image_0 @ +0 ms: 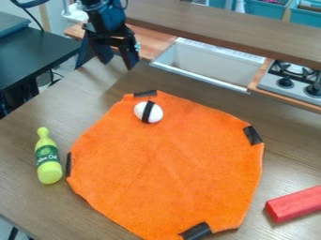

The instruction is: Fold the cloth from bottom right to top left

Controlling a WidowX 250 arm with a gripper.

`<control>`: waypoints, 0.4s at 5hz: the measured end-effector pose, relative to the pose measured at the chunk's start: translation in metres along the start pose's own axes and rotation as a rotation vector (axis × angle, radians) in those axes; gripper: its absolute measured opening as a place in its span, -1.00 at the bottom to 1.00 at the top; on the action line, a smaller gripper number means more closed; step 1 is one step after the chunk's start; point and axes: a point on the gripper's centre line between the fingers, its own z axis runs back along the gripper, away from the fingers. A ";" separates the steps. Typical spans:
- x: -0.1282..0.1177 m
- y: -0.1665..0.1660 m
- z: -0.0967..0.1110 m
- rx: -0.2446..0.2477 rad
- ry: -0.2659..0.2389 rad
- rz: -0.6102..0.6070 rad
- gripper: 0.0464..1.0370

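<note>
The black gripper [118, 64] hangs at the upper left, beyond the far corner of the cloth, with its two fingers apart and nothing between them. An orange cloth [166, 164] lies spread flat over the middle of the table. Black strips mark its corners: one at the top left [145, 93], one at the right [253, 135], one at the left [69, 164] and one at the bottom right [195, 231]. On the cloth near its top-left corner rests a white egg-shaped object [140, 110] with a black band.
Left of the cloth lies a yellow-green bottle [49, 161]. A red block [294, 204] is at the lower right. Behind the table are a white sink [210, 63], a stove [294, 82] and a raised wooden shelf [232, 30]. A dark table [34, 56] stands at the far left.
</note>
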 end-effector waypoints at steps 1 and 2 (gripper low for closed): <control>-0.009 -0.001 -0.016 -0.023 0.042 0.006 0.93; -0.007 -0.040 -0.024 -0.116 0.046 -0.156 0.93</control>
